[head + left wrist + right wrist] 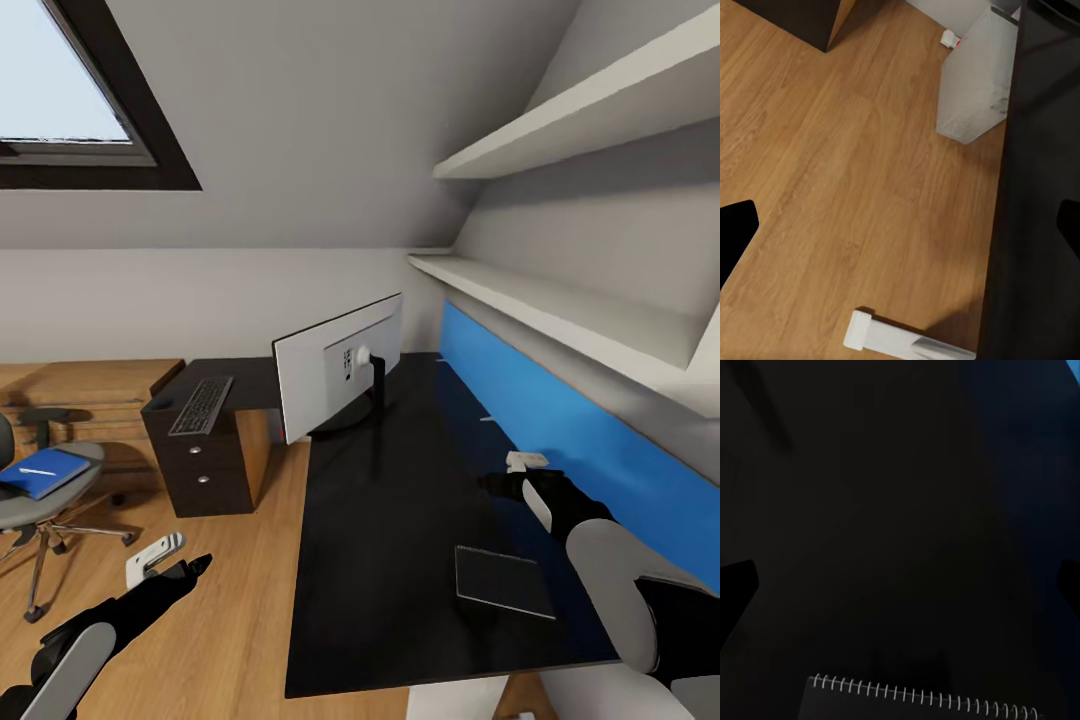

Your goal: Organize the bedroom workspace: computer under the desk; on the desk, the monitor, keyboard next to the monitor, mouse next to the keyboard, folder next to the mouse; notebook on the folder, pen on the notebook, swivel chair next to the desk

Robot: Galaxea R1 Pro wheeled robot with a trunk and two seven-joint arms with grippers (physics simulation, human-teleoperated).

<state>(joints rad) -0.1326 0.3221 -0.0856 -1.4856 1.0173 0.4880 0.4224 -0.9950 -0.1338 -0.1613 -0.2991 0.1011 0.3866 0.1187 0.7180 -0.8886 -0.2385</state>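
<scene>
Black tabletop is filling the near right of the head view, and the table (400, 560) is running away toward the far wall beside a blue wall panel (560, 420). Nearest on it, the dark notebook (503, 580) is lying flat, just left of the right arm. The right end effector (512, 478) is hovering over the table a little farther on, its fingers spread and grasping nothing; in the right wrist view the notebook's wire spiral (922, 695) is showing against the dark surface. Low at the near left, the left end effector (185, 565) is hanging over the wooden floor (230, 600), also released and empty. In the left wrist view, the pale computer (975, 79) is standing on the floor, partly under the table edge. Farther left, the chair (45, 490) is carrying the blue folder (45, 472) with the white pen (36, 471) lying on it. Farther on, the monitor (335, 370) is standing on the table with its white back showing. Left of it, the keyboard (201, 405) is resting above the drawers (200, 465).
</scene>
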